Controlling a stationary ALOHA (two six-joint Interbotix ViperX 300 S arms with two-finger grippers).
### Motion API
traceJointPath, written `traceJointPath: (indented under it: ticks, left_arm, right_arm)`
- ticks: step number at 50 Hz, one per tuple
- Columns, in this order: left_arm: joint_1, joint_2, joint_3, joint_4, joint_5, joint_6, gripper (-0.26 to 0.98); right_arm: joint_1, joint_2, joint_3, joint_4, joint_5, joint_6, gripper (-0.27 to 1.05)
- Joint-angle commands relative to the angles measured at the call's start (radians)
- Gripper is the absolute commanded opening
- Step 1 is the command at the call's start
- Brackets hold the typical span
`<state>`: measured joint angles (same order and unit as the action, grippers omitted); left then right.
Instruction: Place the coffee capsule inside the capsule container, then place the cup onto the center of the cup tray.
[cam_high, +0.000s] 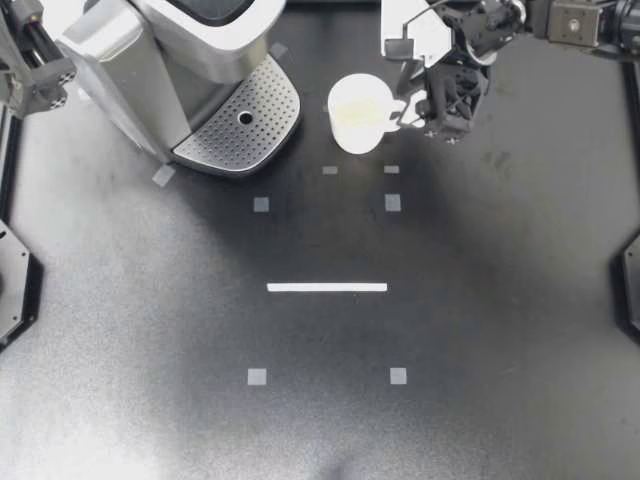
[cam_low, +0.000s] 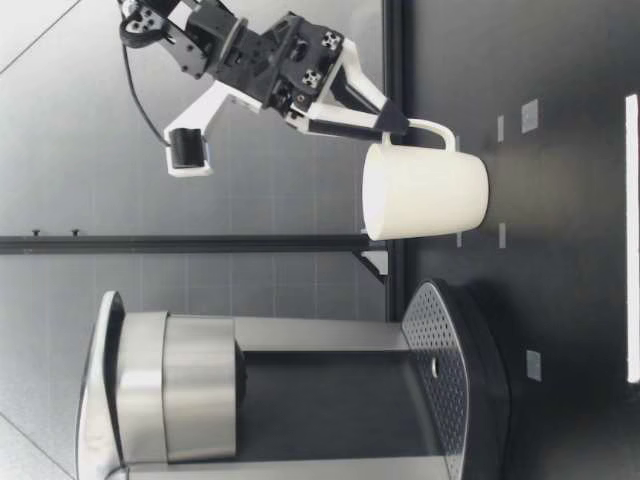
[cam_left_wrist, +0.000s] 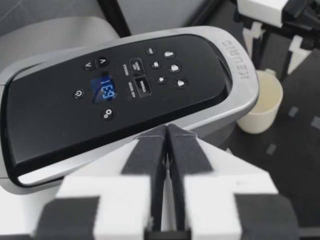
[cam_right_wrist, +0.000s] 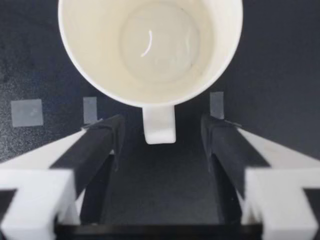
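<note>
A white cup (cam_high: 358, 113) stands upright on the table, to the right of the coffee machine's perforated cup tray (cam_high: 262, 105). My right gripper (cam_high: 408, 106) reaches down to the cup's handle (cam_right_wrist: 160, 125), which lies between its open fingers (cam_right_wrist: 102, 140) without touching them. In the low view the right gripper (cam_low: 393, 125) sits at the handle near the cup's (cam_low: 425, 193) rim. My left gripper (cam_left_wrist: 166, 145) is shut on nothing, facing the machine's control panel (cam_left_wrist: 120, 85). No capsule is visible.
The coffee machine (cam_high: 170, 50) fills the table's back left; its cup tray (cam_low: 440, 370) juts toward the middle. My left arm (cam_high: 30, 65) sits at the far left edge. Tape squares (cam_high: 392, 202) and a white strip (cam_high: 327, 287) mark the dark table.
</note>
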<state>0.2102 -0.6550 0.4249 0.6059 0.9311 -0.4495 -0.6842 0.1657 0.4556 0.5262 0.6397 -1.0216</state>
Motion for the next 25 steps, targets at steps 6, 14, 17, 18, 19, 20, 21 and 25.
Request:
traceJointPath:
  ticks: [6, 14, 17, 18, 19, 20, 21, 25]
  left_arm:
    - [-0.002, -0.006, -0.003, 0.014, -0.009, -0.003, 0.10]
    - [-0.002, -0.006, -0.002, 0.015, -0.009, -0.005, 0.10]
    - [-0.002, -0.006, -0.002, 0.015, -0.009, -0.005, 0.10]
    - [-0.002, -0.006, 0.000, 0.014, -0.009, -0.005, 0.10]
    - [-0.002, -0.006, 0.000, 0.014, -0.008, -0.005, 0.10]
    - [-0.002, -0.006, 0.000, 0.014, -0.009, -0.005, 0.10]
    - [-0.002, -0.006, 0.002, 0.014, -0.008, -0.005, 0.10]
    - [-0.002, -0.006, 0.005, 0.014, -0.009, -0.006, 0.10]
  right_arm:
    - [0.006, -0.012, -0.025, 0.011, -0.008, -0.002, 0.56]
    - [0.017, 0.000, -0.032, 0.011, -0.008, -0.002, 0.45]
    - [0.018, 0.002, -0.034, 0.011, -0.008, -0.002, 0.38]
    - [0.017, 0.000, -0.034, 0.011, -0.008, 0.000, 0.36]
    - [0.017, -0.002, -0.034, 0.011, -0.008, -0.002, 0.33]
    - [0.018, -0.003, -0.034, 0.011, -0.008, -0.002, 0.31]
    - [0.017, -0.005, -0.034, 0.011, -0.008, 0.000, 0.29]
    - [0.017, -0.011, -0.034, 0.011, -0.006, 0.000, 0.19]
